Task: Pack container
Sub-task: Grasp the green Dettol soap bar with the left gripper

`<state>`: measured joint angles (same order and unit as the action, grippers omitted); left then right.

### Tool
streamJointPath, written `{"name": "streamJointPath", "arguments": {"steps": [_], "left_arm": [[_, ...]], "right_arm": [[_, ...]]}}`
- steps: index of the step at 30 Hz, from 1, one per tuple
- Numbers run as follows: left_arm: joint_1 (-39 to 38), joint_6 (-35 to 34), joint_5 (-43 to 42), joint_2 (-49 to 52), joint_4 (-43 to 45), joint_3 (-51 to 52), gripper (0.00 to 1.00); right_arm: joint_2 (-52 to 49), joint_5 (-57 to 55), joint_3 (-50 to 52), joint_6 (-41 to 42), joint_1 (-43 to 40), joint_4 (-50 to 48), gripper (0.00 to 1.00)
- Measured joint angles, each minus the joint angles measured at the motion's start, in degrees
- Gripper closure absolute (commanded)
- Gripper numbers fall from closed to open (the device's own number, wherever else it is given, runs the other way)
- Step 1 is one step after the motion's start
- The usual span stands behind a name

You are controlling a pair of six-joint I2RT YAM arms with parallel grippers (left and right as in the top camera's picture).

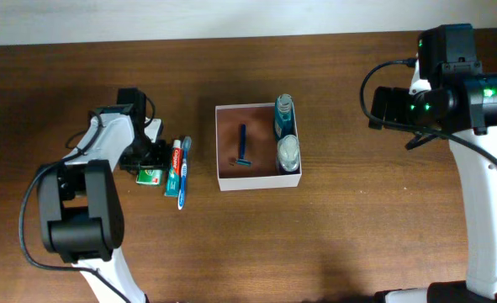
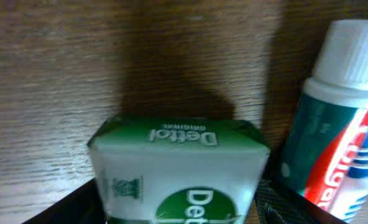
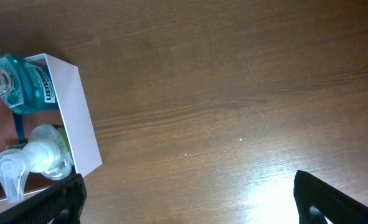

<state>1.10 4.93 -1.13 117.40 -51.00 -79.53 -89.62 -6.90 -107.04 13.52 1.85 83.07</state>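
Dettol soap box [image 2: 177,162] sits between the left gripper's closing jaws, not yet clamped; right gripper [image 3: 187,199] spread open, apart from container [image 3: 78,118].

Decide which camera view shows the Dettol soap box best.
Left wrist: the soap box shows large in the lower middle, label readable. Overhead shows only a small green corner; right wrist shows none of it.

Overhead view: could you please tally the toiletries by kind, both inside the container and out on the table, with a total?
Bottles: 2 (blue mouthwash bottle, clear pump bottle)
Razor: 1
Soap box: 1
Toothpaste tube: 1
Toothbrush: 1
Total: 6
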Motion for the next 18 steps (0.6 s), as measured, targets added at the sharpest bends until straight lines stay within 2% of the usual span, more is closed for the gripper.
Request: {"name": "streamJointPath", "arguments": {"steps": [3, 7, 13, 18], "left_arm": [[0.0, 0.4, 0.0, 0.0, 0.0, 0.0, 0.46], [0.1, 0.7, -0.1, 0.0, 0.3, 0.0, 0.58], [0.1, 0.9, -0.5, 0.0, 0.5, 0.0, 0.61], [0.1, 0.8, -0.7, 0.8, -6.7, -4.9, 0.66]], "right_arm": [[0.0, 0.0, 0.0, 0.0, 0.0, 0.0, 0.02], [0.0, 0.0, 0.0, 0.0, 0.0, 0.0, 0.01], [0.0, 0.0, 0.0, 0.0, 0.0, 0.0, 0.02], [0.0, 0.0, 0.0, 0.0, 0.0, 0.1, 0.02]]}}
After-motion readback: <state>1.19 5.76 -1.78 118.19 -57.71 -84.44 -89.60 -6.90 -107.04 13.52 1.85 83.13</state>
